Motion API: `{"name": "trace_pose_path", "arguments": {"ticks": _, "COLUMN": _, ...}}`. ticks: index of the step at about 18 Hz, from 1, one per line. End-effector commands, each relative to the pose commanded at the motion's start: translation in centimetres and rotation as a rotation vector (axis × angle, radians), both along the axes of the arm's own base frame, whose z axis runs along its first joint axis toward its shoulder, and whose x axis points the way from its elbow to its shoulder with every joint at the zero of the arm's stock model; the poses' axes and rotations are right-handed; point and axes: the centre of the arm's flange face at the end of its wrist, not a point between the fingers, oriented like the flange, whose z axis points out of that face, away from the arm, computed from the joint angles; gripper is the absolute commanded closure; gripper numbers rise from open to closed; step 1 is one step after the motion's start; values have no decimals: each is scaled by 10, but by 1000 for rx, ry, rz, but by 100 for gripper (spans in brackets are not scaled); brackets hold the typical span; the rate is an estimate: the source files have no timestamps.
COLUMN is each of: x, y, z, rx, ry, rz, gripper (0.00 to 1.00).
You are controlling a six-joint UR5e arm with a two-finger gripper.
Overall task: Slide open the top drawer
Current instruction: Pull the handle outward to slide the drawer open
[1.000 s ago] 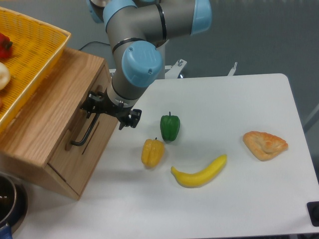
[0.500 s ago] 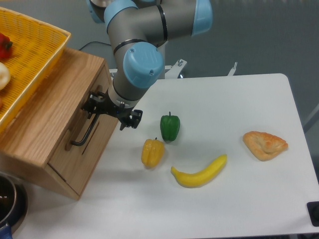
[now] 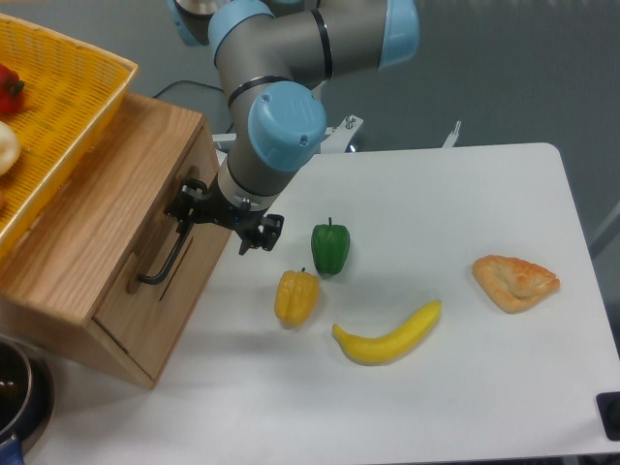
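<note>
Gripper [image 3: 190,211] sat at the top drawer [image 3: 167,276] by its handle [image 3: 163,260], jaws open, drawer barely out.

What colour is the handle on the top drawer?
Black. The thin bar handle stands out against the light oak top drawer in the fixed camera view.

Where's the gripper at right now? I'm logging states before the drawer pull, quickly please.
Gripper: at the upper end of the top drawer's black bar handle; open, not closed on it.
</note>
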Motion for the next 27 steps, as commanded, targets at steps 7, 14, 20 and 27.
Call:
{"name": "trace_pose_path", "arguments": {"ticks": 7, "x": -6, "y": -2, "z": 1, "rx": 3, "ry": 16, "rz": 8, "gripper": 0}}
{"name": "trace_pose_path", "arguments": {"ticks": 14, "x": -17, "y": -6, "z": 1, "rx": 9, "ry": 26, "rz": 23, "gripper": 0}}
{"name": "trace_pose_path", "arguments": {"ticks": 20, "x": -25, "y": -11, "z": 1, "rx": 10, "ry": 27, "rz": 38, "gripper": 0}}
{"name": "trace_pose_path", "arguments": {"ticks": 27, "x": -37, "y": -18, "z": 2, "rx": 13, "ry": 31, "rz": 53, "gripper": 0}}
